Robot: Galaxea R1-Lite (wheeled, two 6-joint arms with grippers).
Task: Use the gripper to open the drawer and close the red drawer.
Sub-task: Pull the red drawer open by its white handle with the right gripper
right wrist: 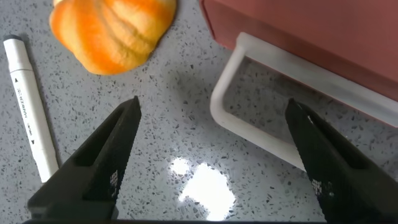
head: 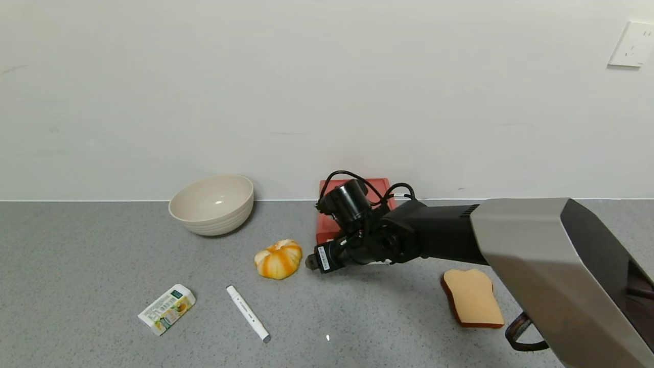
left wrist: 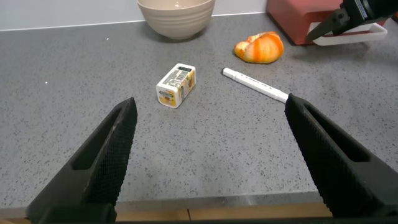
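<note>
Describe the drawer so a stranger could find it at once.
Look along the white wall to the right of the bowl. The drawer sits against it, partly hidden behind the right end effector. It is the only red box, with a white loop handle.

You're looking at a plain off-white wall [head: 306,92] that fills the upper half of the head view, matte, with a few faint scuffs. High at its right edge sits a white wall socket [head: 632,45] — tilted in the frame. The wall meets a grey speckled worktop [head: 92,266] along a thin pale seam. The worktop is stone-like, flecked with light and dark grains. Overhead light falls evenly; you'll catch a bright glare patch [right wrist: 202,183] on the surface in the right wrist view — soft shadows elsewhere.
</note>
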